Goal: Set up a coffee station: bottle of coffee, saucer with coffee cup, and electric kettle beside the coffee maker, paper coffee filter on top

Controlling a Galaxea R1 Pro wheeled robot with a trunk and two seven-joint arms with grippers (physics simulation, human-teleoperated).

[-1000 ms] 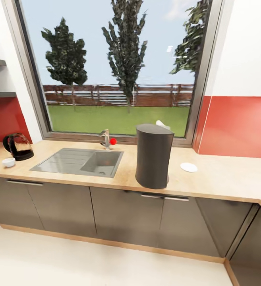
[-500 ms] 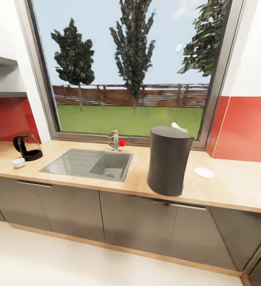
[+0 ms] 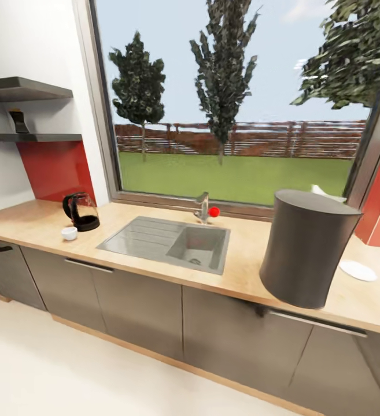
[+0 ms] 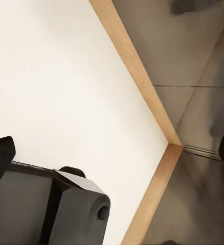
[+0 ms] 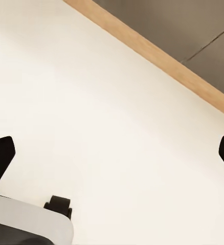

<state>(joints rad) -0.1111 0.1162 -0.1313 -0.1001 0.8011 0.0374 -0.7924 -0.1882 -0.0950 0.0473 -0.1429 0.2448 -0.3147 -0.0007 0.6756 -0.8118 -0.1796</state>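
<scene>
The tall charcoal coffee maker (image 3: pixel 308 248) stands on the pale wood countertop (image 3: pixel 242 271) at the right, and a white bit peeks out behind its top. A white saucer (image 3: pixel 357 270) lies just right of it. Far left, the dark electric kettle (image 3: pixel 81 211) stands by the wall with the small white coffee cup (image 3: pixel 69 233) in front of it. A small dark jar, the bottle of coffee (image 3: pixel 19 121), sits on the lower wall shelf (image 3: pixel 39 137). The paper coffee filter is out of view. My left gripper (image 4: pixel 112 158) and right gripper (image 5: pixel 112 153) hang open over the floor.
A steel sink (image 3: pixel 137 240) with a tap (image 3: pixel 203 207) and red knob lies between kettle and maker, under a big window. Glossy dark cabinets (image 3: pixel 137 300) run below the worktop, above pale floor (image 3: pixel 68 375). My base (image 4: pixel 56 204) shows in the left wrist view.
The head camera has swung left and come closer, so the whole scene has slid right and the wall shelves have come into view. Nothing on the countertop has moved.
</scene>
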